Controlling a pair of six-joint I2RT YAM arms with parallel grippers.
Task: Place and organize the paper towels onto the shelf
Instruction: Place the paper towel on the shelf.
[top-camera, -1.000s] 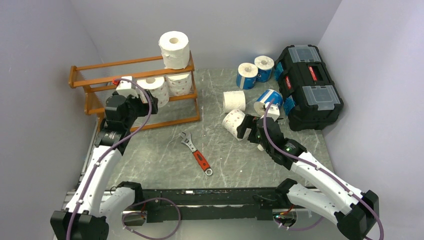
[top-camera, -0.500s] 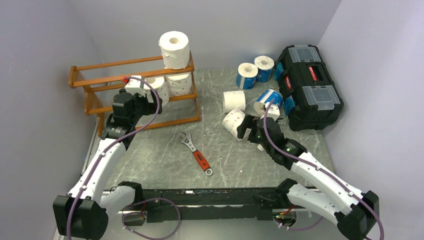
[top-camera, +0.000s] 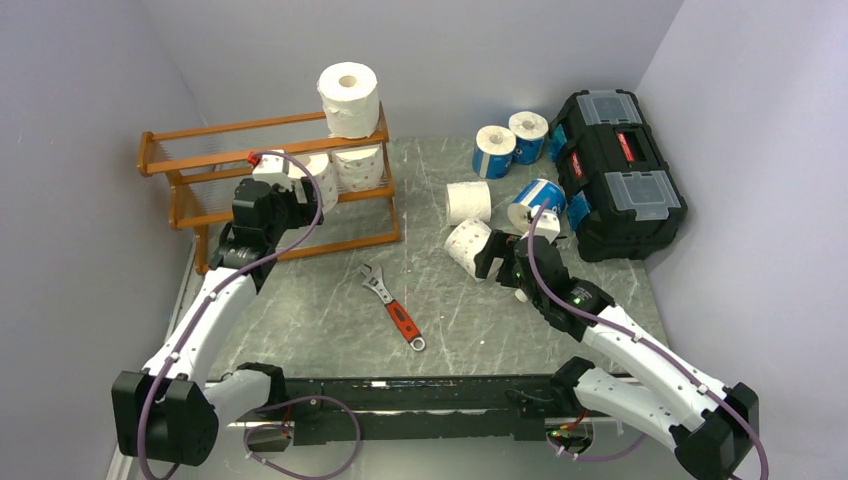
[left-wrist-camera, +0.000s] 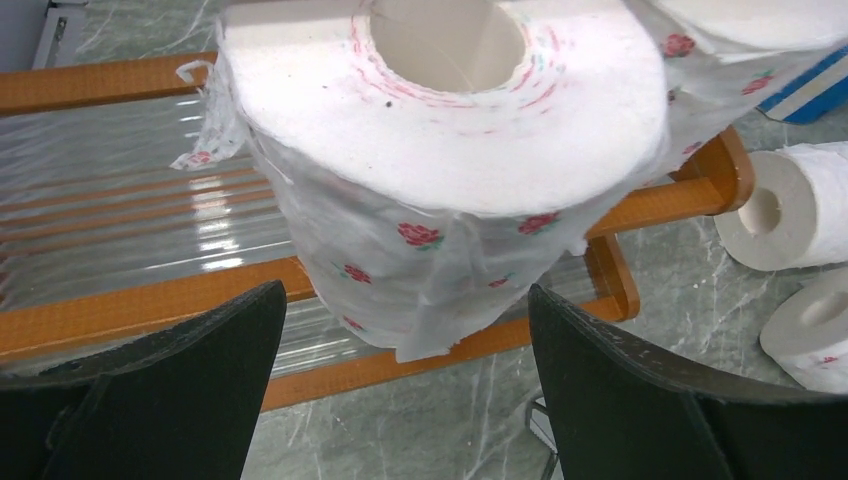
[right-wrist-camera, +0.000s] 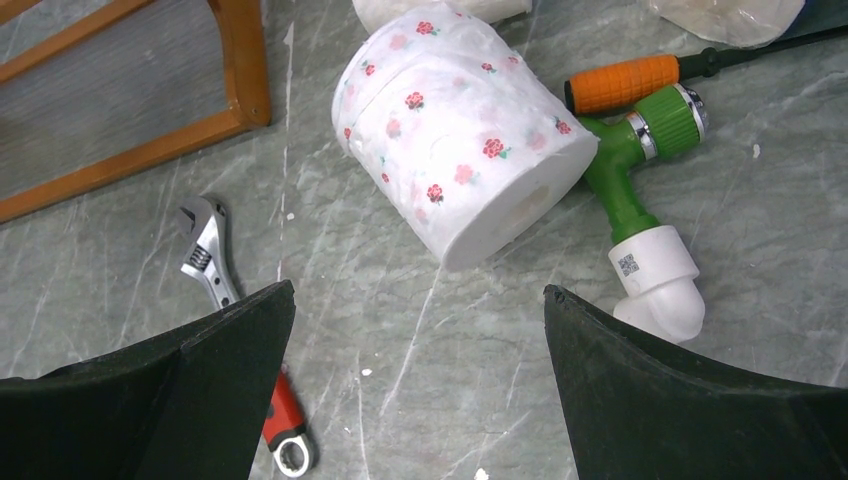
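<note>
The orange-brown shelf stands at the back left. One white roll stands on its top tier, and two rolls sit on the middle tier. My left gripper is open just in front of the left one. In the left wrist view this red-flowered roll fills the space ahead of my open left gripper, untouched. My right gripper is open and empty beside a flowered roll lying on the table.
A plain white roll and three blue-wrapped rolls lie at the back right beside the black toolbox. A red-handled wrench lies mid-table. A green and white hose nozzle lies right of the flowered roll.
My left arm has moved right and forward along the shelf, up to the left roll on the middle tier. The right arm has not moved.
</note>
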